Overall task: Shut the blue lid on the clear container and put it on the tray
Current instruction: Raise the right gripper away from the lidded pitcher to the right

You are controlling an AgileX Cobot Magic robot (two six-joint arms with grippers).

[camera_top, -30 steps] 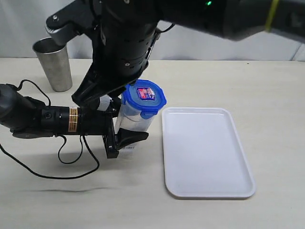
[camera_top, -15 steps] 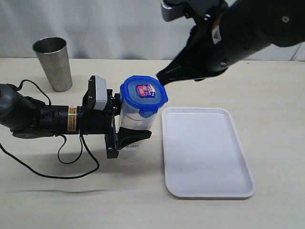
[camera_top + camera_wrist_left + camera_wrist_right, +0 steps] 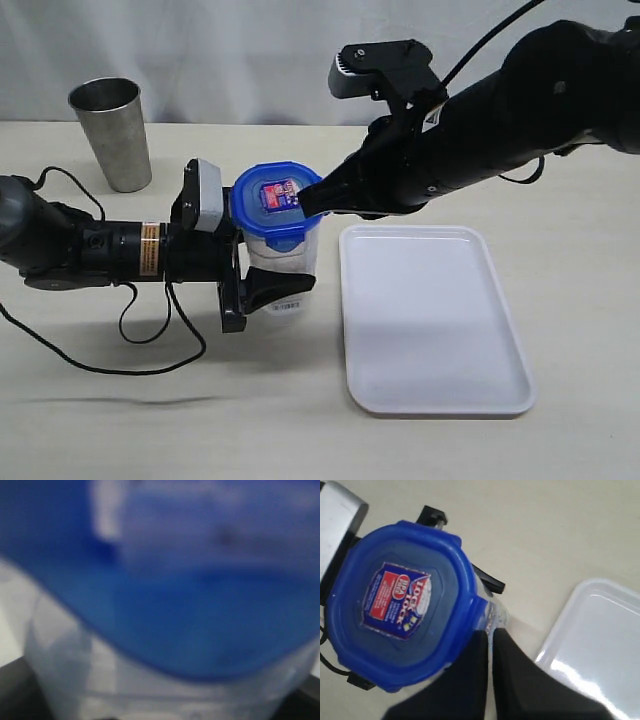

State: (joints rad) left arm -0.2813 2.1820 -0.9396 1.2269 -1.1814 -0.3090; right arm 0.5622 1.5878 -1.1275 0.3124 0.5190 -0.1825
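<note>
The clear container [image 3: 300, 250] stands upright on the table, just left of the white tray [image 3: 430, 330]. My left gripper [image 3: 275, 264] reaches in from the left and is shut on its body. The blue lid [image 3: 270, 195] with its red-and-white sticker sits on top. My right gripper [image 3: 312, 200] is shut and holds nothing, its tips against the lid's tray-side edge. In the right wrist view the gripper [image 3: 490, 632] touches a side flap of the lid [image 3: 400, 605]. The left wrist view is a blur of lid [image 3: 200, 605] and container wall [image 3: 150, 685].
A grey steel tumbler [image 3: 112, 135] stands at the back left. The left arm's black cable [image 3: 160, 345] loops over the table in front of that arm. The tray [image 3: 600, 645] lies just beside the container, with nothing on it.
The right arm swung away from above the container to the right, then came down to the lid's tray-side edge. The lid now sits lower and more level. The left gripper has kept hold.
</note>
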